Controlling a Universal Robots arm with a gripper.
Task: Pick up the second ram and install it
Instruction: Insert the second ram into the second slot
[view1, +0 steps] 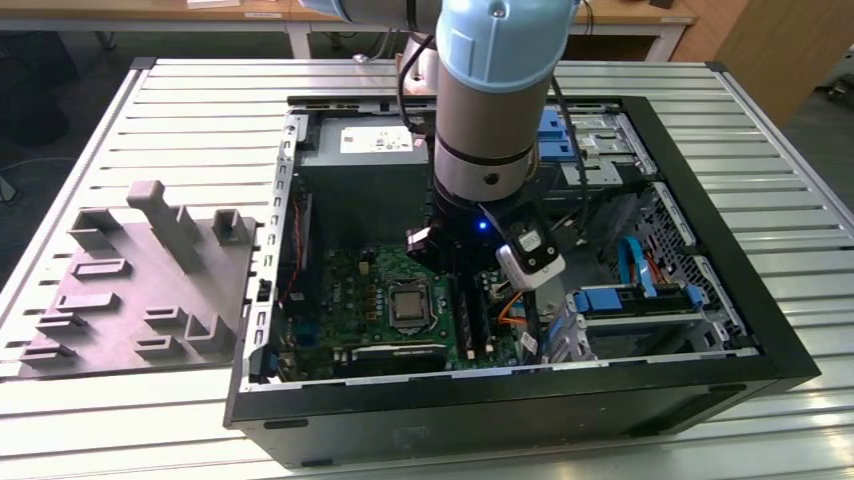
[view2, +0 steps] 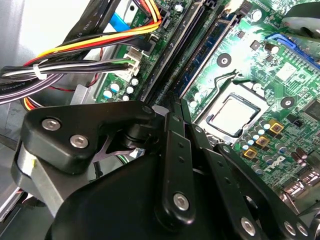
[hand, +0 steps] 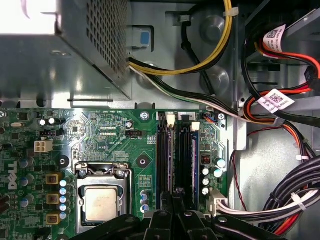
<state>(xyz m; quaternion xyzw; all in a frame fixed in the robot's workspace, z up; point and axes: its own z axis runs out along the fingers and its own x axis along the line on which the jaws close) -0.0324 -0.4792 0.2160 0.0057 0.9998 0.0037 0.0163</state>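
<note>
Slatted table (view1: 747, 120), open case (view1: 747, 330), gripper (hand: 172, 192) over slots (hand: 165, 160)

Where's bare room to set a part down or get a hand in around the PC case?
Free: ribbed table top on the exterior view's right of the PC case, and the strip behind it. On the left the grey moulded tray takes most of the room. Inside is crowded: arm over the RAM slots, cable bundles alongside.
</note>
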